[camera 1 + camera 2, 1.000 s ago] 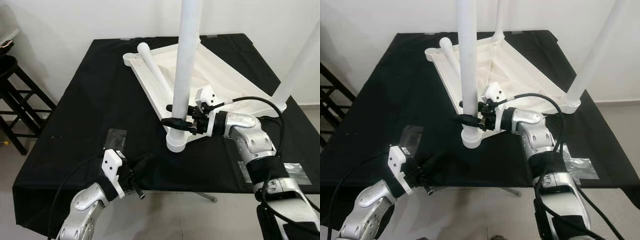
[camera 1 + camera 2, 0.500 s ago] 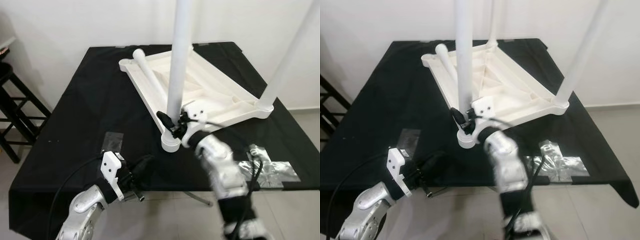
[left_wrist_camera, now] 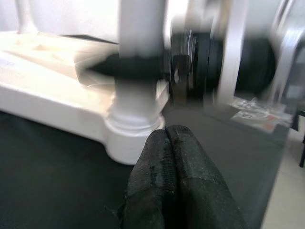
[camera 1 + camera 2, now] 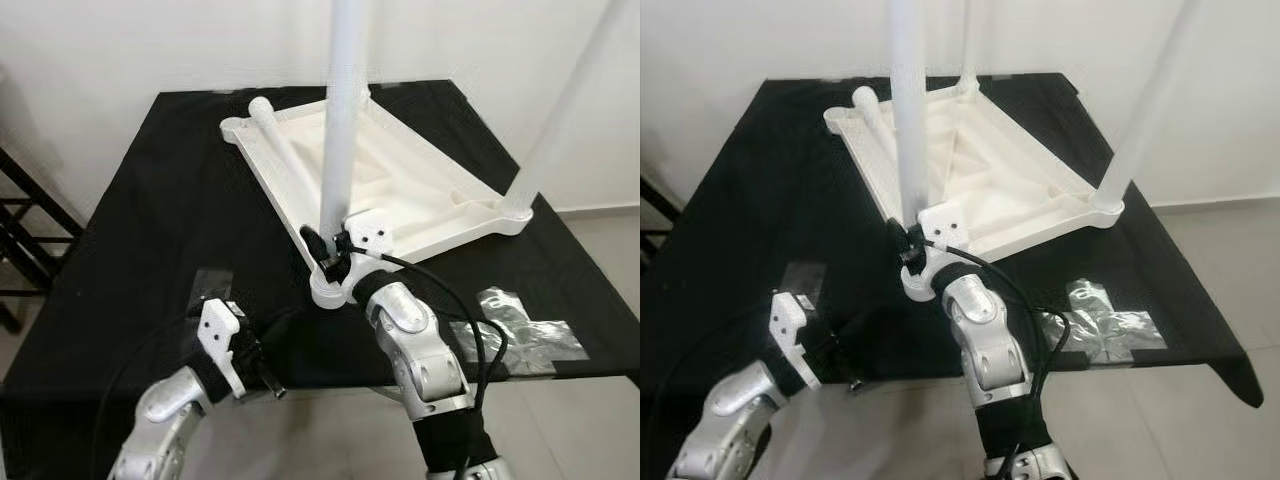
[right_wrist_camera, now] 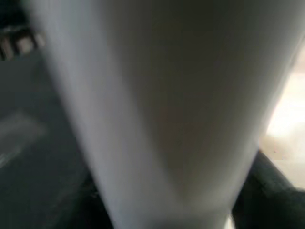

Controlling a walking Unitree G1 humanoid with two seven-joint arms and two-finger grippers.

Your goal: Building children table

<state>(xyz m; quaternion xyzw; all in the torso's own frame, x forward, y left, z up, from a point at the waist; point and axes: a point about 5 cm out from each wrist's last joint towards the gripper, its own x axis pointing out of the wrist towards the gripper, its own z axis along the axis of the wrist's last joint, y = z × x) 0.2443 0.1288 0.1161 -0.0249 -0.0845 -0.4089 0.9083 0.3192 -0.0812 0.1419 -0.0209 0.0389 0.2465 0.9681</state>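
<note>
Gripping a white leg (image 4: 339, 130) just above its socket, the right gripper (image 4: 325, 250) is closing its black fingers (image 3: 125, 65) around the tube, one on either side, as the left wrist view shows. The leg is standing upright in the near corner socket (image 4: 327, 292) of the tabletop (image 4: 400, 190), which is lying upside down on a black cloth (image 4: 170, 220) that is covering a larger table. A second leg (image 4: 565, 110) is rising from the tabletop's right corner, and a third (image 4: 968, 45) is standing at the far corner. A fourth leg (image 4: 282, 150) is lying loose along the tabletop's left edge, not fitted in any socket. In the right wrist view the gripped leg (image 5: 157, 105) is showing as a blurred white column very close to the camera. The left gripper (image 4: 285, 325) is resting low at the near edge of the cloth, just beside the near socket but apart from it; its two fingers (image 3: 176, 176) are pressed together with nothing between them, pointing toward the socket (image 3: 133, 138). Strips of silver tape (image 4: 520, 320) are lying crumpled on the cloth to the right of the right arm (image 4: 415, 345). A dark stool (image 4: 25, 240) is standing on the floor off the table's left side.
</note>
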